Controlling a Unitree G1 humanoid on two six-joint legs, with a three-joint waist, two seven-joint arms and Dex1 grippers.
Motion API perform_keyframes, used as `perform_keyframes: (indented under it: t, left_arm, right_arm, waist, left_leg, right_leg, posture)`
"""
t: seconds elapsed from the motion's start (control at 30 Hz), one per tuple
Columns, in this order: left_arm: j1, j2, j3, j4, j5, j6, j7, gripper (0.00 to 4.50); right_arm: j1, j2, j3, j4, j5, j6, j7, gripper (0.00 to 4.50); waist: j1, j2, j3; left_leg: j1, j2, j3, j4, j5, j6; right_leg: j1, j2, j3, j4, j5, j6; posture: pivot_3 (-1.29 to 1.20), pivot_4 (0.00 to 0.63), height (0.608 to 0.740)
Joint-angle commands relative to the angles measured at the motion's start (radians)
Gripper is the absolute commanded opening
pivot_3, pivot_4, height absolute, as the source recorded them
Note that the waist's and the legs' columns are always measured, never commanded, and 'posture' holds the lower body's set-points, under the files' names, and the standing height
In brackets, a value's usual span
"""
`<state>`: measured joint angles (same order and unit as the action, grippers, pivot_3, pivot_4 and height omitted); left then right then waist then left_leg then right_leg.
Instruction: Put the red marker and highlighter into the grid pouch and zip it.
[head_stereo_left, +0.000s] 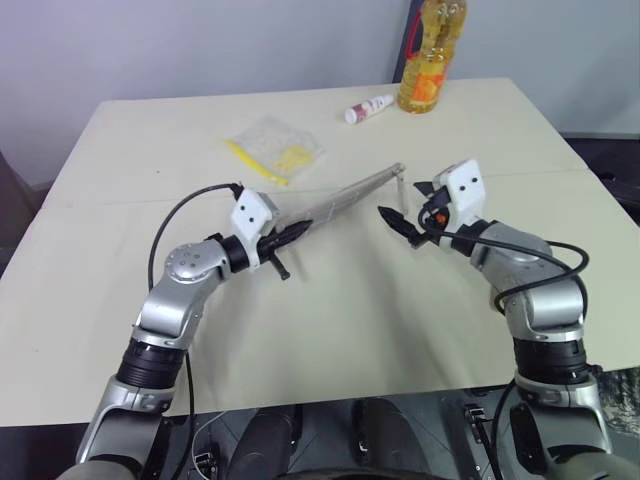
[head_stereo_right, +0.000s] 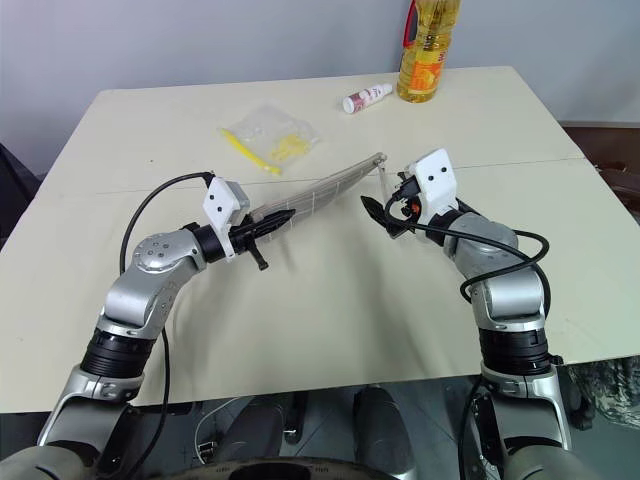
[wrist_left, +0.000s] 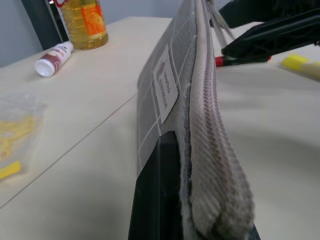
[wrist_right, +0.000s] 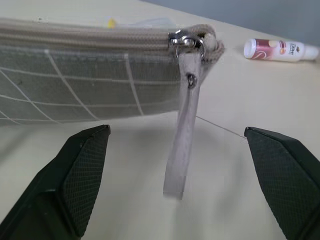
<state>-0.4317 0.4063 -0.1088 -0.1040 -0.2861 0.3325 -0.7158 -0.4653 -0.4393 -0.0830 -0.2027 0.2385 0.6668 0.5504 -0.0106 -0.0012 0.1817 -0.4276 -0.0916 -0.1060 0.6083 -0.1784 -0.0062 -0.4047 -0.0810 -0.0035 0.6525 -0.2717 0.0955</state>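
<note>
Left pincer (head_stereo_left: 290, 236): fingers together, clamped on one end of the grid pouch (head_stereo_left: 345, 195), holding it up off the surface (head_stereo_left: 330, 330) edge-on.
Grid pouch: hangs in the air between the two arms, zipper edge uppermost; the zipper slider sits at the far end from the left pincer, with its pull strap (wrist_right: 181, 145) dangling straight down.
Right pincer (wrist_right: 185, 165): fingers wide apart, on either side of the strap, touching nothing.
Red marker (wrist_left: 226, 61): seen in the left wrist view, lying on the surface beyond the pouch.
Highlighter (wrist_left: 300, 65): lying on the surface near the marker.
Far side: clear bag (head_stereo_left: 275, 148), small tube (head_stereo_left: 368, 109), oil bottle (head_stereo_left: 432, 58).
</note>
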Motion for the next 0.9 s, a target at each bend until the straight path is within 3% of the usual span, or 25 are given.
perform_keyframes:
  t: [0.03,0.13,0.33,0.5,0.9]
  left_arm:
    - [0.003,0.003,0.004,-0.057,-0.008,0.012,-0.002,0.00]
    - [0.005,0.006,0.008,-0.070,-0.011,0.021,-0.005,0.00]
    - [0.015,0.009,0.011,-0.087,-0.016,0.037,-0.011,0.00]
    - [0.015,0.008,-0.006,-0.081,0.013,0.049,0.004,0.00]
    - [0.003,-0.110,-0.118,-0.122,0.103,0.119,0.130,0.00]
  right_arm:
    - [-0.016,0.014,-0.004,-0.028,0.016,-0.008,-0.025,4.21]
    - [-0.020,0.021,-0.008,-0.010,0.018,-0.005,-0.041,3.16]
    - [-0.016,0.017,0.000,-0.019,0.024,-0.003,-0.042,0.03]
    - [-0.018,0.012,0.034,-0.057,0.019,0.015,-0.040,0.03]
    - [-0.046,-0.067,0.359,-0.267,-0.071,0.114,0.036,0.03]
  waist:
    - [0.000,0.000,0.000]
    - [0.000,0.000,0.000]
    - [0.000,0.000,0.000]
    - [0.000,0.000,0.000]
    - [0.002,0.000,0.000]
  left_leg:
    - [0.000,0.000,0.000,0.000,0.000,0.000]
    - [0.000,0.000,0.000,0.000,0.000,0.000]
    - [0.000,0.000,0.000,0.000,0.000,0.000]
    - [0.000,0.000,0.000,0.000,0.000,0.000]
    - [-0.001,0.000,0.000,0.000,0.000,0.000]
  right_leg:
    - [0.000,0.000,0.000,0.000,0.000,0.000]
    - [0.000,0.000,0.000,0.000,0.000,0.000]
    - [0.000,0.000,0.000,-0.001,0.000,0.000]
    - [0.000,0.000,0.000,-0.001,0.000,0.000]
    - [0.000,0.000,0.000,-0.003,0.000,0.000]
  posture:
    - [0.00,0.150,0.740]
    - [0.00,0.150,0.740]
    - [0.00,0.150,0.740]
    - [0.00,0.150,0.740]
    - [0.00,0.150,0.740]
